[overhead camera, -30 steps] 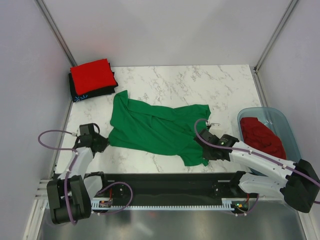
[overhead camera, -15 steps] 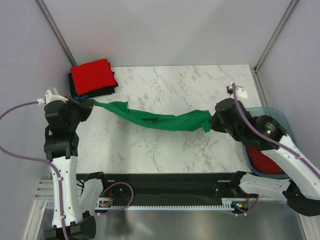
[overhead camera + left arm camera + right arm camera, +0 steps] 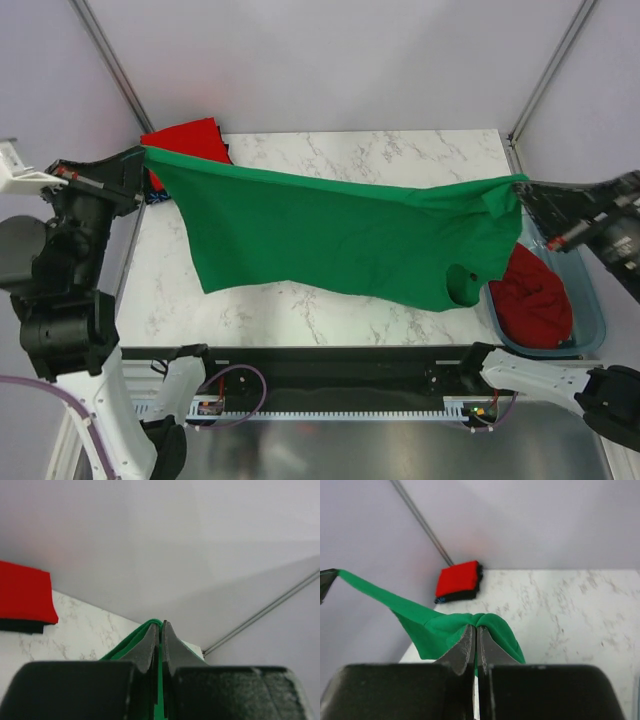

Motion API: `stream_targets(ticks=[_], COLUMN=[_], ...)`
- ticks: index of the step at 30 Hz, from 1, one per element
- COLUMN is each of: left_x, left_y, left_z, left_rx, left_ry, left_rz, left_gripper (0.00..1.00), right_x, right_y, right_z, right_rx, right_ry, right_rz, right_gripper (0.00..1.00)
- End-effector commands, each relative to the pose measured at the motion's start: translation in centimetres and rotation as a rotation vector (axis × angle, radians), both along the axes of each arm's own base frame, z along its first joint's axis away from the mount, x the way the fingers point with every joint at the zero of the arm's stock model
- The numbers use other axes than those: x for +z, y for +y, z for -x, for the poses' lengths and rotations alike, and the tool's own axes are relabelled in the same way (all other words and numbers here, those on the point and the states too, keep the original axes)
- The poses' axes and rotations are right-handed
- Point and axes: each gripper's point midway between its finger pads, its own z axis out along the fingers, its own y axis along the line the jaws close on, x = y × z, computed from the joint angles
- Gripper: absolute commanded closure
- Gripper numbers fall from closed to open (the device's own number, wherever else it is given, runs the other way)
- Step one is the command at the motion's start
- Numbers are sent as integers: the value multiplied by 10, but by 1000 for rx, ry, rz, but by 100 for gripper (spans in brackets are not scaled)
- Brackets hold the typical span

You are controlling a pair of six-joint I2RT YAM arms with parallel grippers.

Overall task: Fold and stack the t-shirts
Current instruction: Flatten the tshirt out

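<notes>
The bright green t-shirt (image 3: 340, 240) hangs spread out in the air above the marble table, stretched between both grippers. My left gripper (image 3: 143, 155) is shut on its upper left corner; the green cloth (image 3: 131, 647) shows pinched between the fingers. My right gripper (image 3: 520, 186) is shut on the upper right corner, with the green cloth (image 3: 432, 625) bunched at its tips. A folded red t-shirt (image 3: 195, 138) lies on a folded black one at the table's back left; the pile also shows in the right wrist view (image 3: 458, 581). A crumpled red t-shirt (image 3: 530, 300) lies in the tub.
A translucent blue plastic tub (image 3: 592, 305) stands at the table's right edge. Grey walls enclose the marble table (image 3: 360, 150) on three sides, with metal posts in the back corners. A black rail runs along the near edge.
Both grippers have risen and moved apart with the green shirt, which went from a crumpled heap on the table, to a taut band, to a spread sheet hanging in the air.
</notes>
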Motion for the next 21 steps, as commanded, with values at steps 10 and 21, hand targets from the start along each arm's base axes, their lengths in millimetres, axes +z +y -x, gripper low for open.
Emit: stream_targets(ticks=[10,21], left_x=[104,33], left_y=[-3,4], left_z=[104,-5], left_rx=[66,45], left_ry=[-360,-78], left_rz=[-109,-67], left_gripper=[98,98], right_x=[120,63], right_y=[-18,-17], right_z=[123,-62], right_rx=[409,-326], right_ry=[-611,-247], right_rz=[-128,107], right_gripper=[100,100])
